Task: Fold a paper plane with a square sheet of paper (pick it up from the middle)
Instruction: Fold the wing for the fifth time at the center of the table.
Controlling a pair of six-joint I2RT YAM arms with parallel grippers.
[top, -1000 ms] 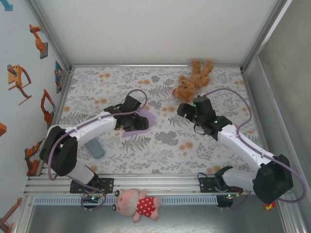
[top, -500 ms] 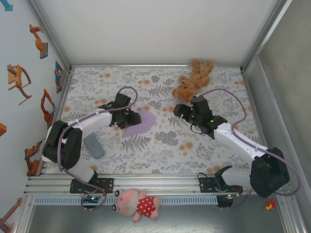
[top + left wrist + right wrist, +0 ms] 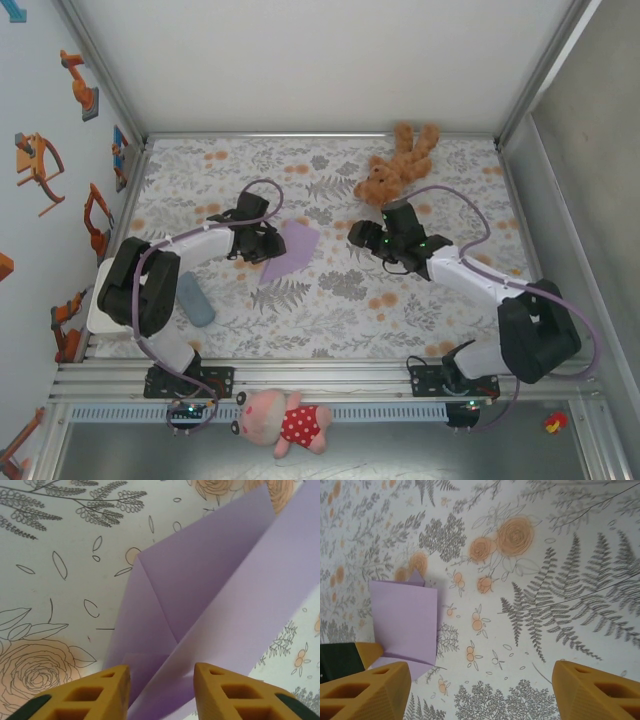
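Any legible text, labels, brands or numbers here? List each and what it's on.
None readable. The lilac paper is blank, the floral table cover is pattern only, and the wall stickers are robot-arm pictures without lettering. Any marking on the arms is too small to tell.

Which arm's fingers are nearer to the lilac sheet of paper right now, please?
The left. The left fingers straddle a raised fold of the square sheet of paper; the right fingers stand open off to its right, not touching it.
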